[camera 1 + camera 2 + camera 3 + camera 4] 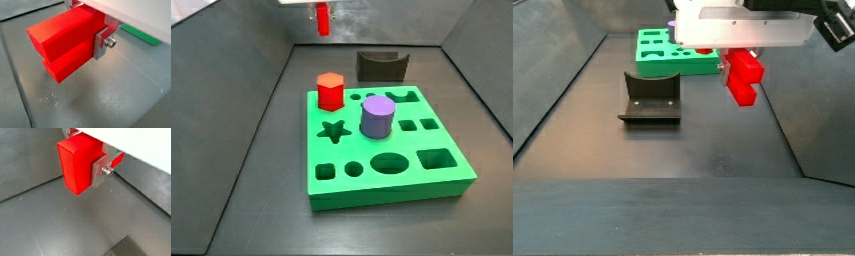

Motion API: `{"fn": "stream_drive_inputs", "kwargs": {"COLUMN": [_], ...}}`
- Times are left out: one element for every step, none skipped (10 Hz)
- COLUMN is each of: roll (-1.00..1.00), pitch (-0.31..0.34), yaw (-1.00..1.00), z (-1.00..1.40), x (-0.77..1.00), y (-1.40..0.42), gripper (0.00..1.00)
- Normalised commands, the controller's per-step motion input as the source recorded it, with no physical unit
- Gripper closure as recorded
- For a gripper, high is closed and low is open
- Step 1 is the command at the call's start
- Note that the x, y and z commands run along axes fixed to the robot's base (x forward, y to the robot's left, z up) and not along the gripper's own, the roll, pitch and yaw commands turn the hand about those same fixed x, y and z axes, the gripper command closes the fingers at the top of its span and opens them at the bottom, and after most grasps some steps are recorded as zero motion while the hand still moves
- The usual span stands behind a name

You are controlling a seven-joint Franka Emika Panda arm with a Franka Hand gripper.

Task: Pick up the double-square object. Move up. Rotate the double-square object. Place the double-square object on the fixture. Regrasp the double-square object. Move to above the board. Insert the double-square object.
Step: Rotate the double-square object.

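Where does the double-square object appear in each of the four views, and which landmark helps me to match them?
Wrist view: double-square object fills the upper middle, clamped in the gripper.
Wrist view: double-square object at upper centre, seen narrower.
Side view: small red piece at the top edge, hanging above the floor.
Side view: right of centre, below the gripper.
Shared landmark: the green board, a sliver.

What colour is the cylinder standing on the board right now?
Purple. The cylinder stands upright on the green board, clearest in a side view; the gripper is off beyond it.
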Motion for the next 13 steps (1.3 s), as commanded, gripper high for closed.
{"fn": "stream_drive_inputs", "kwargs": {"roll": [-0.02, -0.02, -0.02, 0.0, 0.0, 0.02, 0.04, 0.05, 0.07, 0.09, 0.1, 0.12, 0.13], "pitch": [0.006, 0.006, 0.006, 0.0, -0.009, -0.023, -0.021, -0.016, -0.008, 0.006, 0.009, 0.01, 0.006], "yaw": [-0.56, -0.37, -0.22, 0.0, 0.05, 0.05, 0.04, 0.03, 0.02, 0.0, 0.0, -0.01, -0.01], "z": [-0.02, -0.02, -0.02, -1.0, -1.0, -1.0, -1.0, -1.0, -1.0, -0.8, -0.71, -0.54, -0.38], "x": [0.01, 0.01, 0.01, 0.0, 0.01, 0.02, 0.02, 0.03, 0.04, 0.04, 0.04, 0.04, 0.04], "y": [0.02, 0.02, 0.02, 0.0, 0.0, 0.01, 0.01, 0.02, 0.02, 0.02, 0.02, 0.02, 0.01], "gripper": [1.0, 1.0, 1.0, 1.0, 1.0, 1.0, 1.0, 1.0, 1.0, 1.0, 1.0, 1.0, 1.0]}}
